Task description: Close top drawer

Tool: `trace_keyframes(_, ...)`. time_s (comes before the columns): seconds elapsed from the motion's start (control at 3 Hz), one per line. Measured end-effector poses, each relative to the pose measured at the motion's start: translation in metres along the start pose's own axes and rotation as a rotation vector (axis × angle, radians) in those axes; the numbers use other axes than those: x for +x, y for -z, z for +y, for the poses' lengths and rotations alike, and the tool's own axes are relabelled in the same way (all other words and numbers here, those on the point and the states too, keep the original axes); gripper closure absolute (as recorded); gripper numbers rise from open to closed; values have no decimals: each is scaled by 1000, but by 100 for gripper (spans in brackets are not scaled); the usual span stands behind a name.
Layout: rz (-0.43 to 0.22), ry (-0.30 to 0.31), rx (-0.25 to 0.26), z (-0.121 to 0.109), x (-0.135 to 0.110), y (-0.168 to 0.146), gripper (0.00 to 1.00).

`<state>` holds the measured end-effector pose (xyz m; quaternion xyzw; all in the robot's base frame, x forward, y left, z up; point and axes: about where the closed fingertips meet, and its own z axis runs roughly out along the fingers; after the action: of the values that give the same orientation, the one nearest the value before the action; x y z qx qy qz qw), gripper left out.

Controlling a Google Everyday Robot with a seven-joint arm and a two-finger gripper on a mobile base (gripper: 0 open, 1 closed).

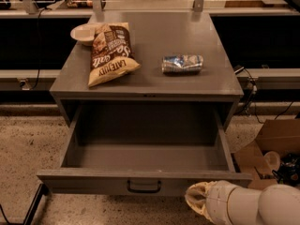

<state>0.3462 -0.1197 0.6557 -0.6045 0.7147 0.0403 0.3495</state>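
A grey metal cabinet (187,36) has its wide grey metal top drawer (84,183) pulled far out. The drawer looks rigid and heavy, and likely runs on slides, so push the flat front near the small dark pull handle (144,186). The cream gripper (199,199) sits just right of the handle; it is shut.

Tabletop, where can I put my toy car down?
Bare room: behind the can, toward the right back corner of the tabletop, and between can and chip bag. Bag and bowl crowd the left back. The open top drawer is bare inside; the gripper sits by its front right.
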Motion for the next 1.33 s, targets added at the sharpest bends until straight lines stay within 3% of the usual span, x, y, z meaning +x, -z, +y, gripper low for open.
trace_keyframes(0.67, -2, 12, 42, -62, -15, -19, 100)
trace_keyframes(1.33, -13, 37, 48, -76, -20, -31, 100)
